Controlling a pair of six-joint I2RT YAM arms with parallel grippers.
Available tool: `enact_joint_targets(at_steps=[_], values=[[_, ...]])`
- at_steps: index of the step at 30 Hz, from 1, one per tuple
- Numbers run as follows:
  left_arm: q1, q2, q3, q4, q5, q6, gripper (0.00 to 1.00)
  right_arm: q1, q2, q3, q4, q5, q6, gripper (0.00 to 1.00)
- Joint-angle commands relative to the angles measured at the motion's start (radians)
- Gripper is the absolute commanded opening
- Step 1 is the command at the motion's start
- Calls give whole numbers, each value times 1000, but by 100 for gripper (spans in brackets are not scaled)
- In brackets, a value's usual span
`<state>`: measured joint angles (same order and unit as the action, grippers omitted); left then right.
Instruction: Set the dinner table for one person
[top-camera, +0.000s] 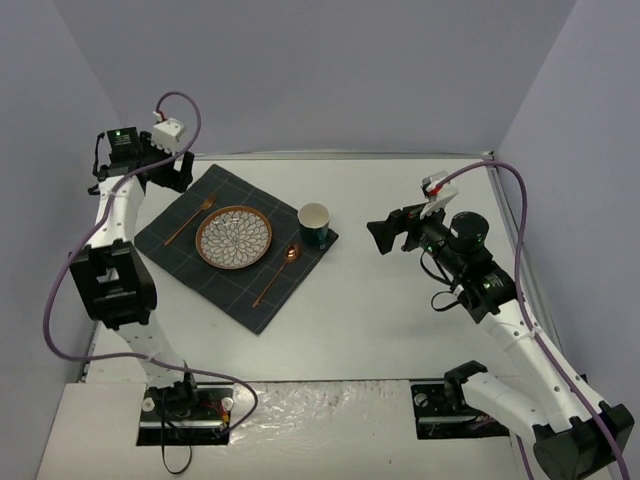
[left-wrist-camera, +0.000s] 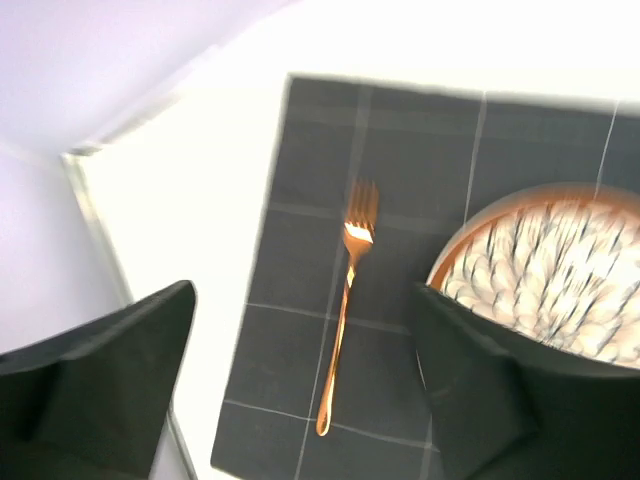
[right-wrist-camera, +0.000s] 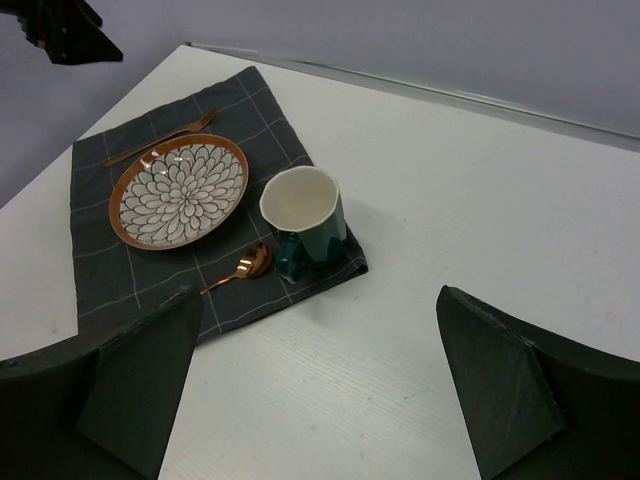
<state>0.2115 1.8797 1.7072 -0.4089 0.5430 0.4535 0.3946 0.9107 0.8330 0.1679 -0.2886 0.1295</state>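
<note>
One white surface (top-camera: 400, 320) bearing one checked mat (top-camera: 240, 292), one patterned plate (top-camera: 233, 237), one fork (top-camera: 190, 220), one spoon (top-camera: 276, 274) and one mug (top-camera: 315, 224). Two claws: left claw (left-wrist-camera: 303, 300), right claw (right-wrist-camera: 320, 300).

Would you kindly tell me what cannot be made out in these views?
- Left wrist view: blurred; the plate is cut off by the right edge, and its near rim is hidden by the left tool's finger.
- Right wrist view: the right tool's finger covers part of the spoon and a near corner of the placemat.
- Top view: the handle of the mug is lost against the dark placemat.
</note>
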Motion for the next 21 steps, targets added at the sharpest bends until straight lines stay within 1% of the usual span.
enact_joint_targets(at_steps=[1,3,5,7,8,10,11,13,15,17,20,21], values=[[-4,-261,-26,132,-100,-308,88,9,-45,51,29,84,4,100],[-4,-392,-52,105,-198,-420,90,9,-64,66,2,138,10,100],[-4,-471,-82,39,-248,-518,94,9,-81,81,-20,196,14,100],[-3,-610,-109,-27,-298,-559,97,10,-113,87,-35,236,4,100],[-2,-652,-121,-56,-334,-576,97,10,-122,92,-40,264,-5,100],[-4,-753,-155,-127,-360,-598,97,12,-147,91,-49,292,-1,100],[-15,-795,-169,-181,-400,-605,97,13,-157,88,-54,326,3,100],[-65,-867,-186,-291,-505,-599,97,13,-178,83,-71,393,10,100],[-128,-932,-202,-346,-593,-589,97,14,-199,82,-86,429,17,100],[-242,-1019,-273,-371,-674,-589,97,18,-221,80,-107,472,29,100],[-298,-1171,-343,-407,-756,-606,97,23,-262,72,-136,542,40,100],[-311,-1197,-360,-423,-772,-610,97,23,-273,67,-141,552,38,100]])
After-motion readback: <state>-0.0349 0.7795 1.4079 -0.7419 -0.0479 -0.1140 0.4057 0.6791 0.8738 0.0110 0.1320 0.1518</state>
